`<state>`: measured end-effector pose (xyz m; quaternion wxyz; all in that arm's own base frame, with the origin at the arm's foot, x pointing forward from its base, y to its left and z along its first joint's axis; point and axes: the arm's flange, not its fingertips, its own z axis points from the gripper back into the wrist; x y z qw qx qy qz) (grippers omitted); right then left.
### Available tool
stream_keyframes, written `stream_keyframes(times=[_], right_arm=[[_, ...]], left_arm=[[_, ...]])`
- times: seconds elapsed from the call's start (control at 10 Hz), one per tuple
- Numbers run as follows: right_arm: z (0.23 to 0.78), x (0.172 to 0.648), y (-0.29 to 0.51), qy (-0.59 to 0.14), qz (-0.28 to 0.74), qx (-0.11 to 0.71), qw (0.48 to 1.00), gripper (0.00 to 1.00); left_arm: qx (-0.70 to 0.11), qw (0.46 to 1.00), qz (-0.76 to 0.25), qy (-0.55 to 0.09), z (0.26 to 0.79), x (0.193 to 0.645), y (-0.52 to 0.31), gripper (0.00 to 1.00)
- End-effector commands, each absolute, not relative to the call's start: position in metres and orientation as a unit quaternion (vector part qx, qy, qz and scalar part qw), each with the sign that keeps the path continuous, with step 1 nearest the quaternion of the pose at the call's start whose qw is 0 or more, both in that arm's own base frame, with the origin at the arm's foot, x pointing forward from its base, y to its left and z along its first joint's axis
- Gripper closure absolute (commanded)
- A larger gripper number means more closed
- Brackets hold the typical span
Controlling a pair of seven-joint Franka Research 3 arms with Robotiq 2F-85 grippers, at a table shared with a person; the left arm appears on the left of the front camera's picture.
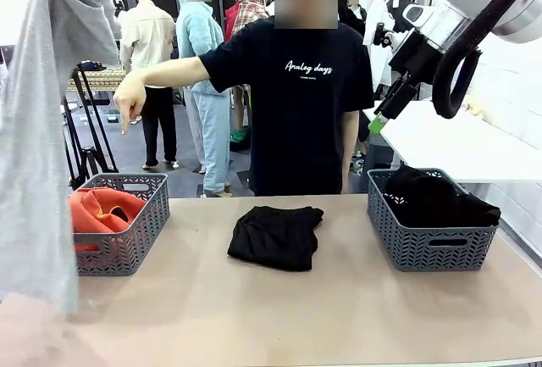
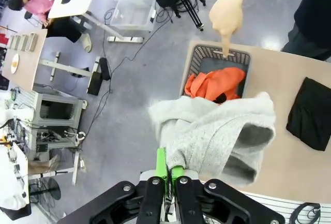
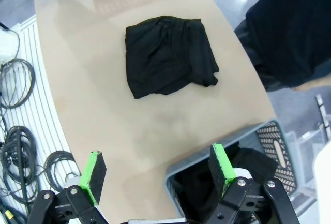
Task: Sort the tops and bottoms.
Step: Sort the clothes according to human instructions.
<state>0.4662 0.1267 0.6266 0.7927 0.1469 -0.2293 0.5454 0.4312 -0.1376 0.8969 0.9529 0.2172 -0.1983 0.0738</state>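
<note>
Nearest, found light heather-grey knitted sweatshirt [image 1: 34, 130] hanging limp in the air at the left, on the near side of the beige tabletop [image 1: 254, 316]. Noted left gripper [image 2: 169, 163] pinching one bunched edge of it, green pads pressed together on the cloth. Judged soft, light and floppy, apt to trail and drape over a rim; best held by a gathered fold, as gripped.

Next, at the table's middle, recorded folded plain black soft garment [image 1: 277, 236] lying flat, nothing touching it. Judged equally limp, best taken at the thick folded edge.

Beyond, to the left, logged dark grey slotted plastic basket [image 1: 127, 253] holding bright orange hoodie-like top [image 1: 102, 208]; to the right, matching basket [image 1: 432, 253] holding black cloth [image 1: 436, 199]. Observed right gripper [image 3: 157, 167] raised above that one, jaws spread wide, empty.

Farthest, noted person's hand [image 1: 129, 100] pointing downward over the orange-filled basket.

Counted two tops, two baskets and one black piece on the table; could not tell the number in the right-hand basket.
</note>
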Motion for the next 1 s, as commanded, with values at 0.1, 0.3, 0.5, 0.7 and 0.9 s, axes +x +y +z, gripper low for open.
stream_keyframes(times=[0.1, 0.3, 0.5, 0.7, 0.9], right_arm=[[0.626, 0.466, 0.127, -0.226, 0.546, 0.145, 0.793, 0.0], [0.626, 0.466, 0.127, -0.226, 0.546, 0.145, 0.793, 0.0], [0.626, 0.466, 0.127, -0.226, 0.546, 0.145, 0.793, 0.0], [0.626, 0.466, 0.127, -0.226, 0.546, 0.145, 0.793, 0.0], [0.626, 0.466, 0.127, -0.226, 0.546, 0.145, 0.793, 0.0]], left_arm=[[0.217, 0.953, 0.074, -0.198, 0.897, 0.431, -0.138, 1.0], [0.258, 0.941, 0.084, -0.203, 0.937, 0.471, -0.117, 1.0], [0.272, 0.934, 0.084, -0.215, 0.97, 0.513, -0.121, 1.0], [0.26, 0.93, 0.099, -0.241, 0.982, 0.557, -0.118, 1.0], [0.254, 0.922, 0.102, -0.274, 0.99, 0.58, -0.121, 1.0]])
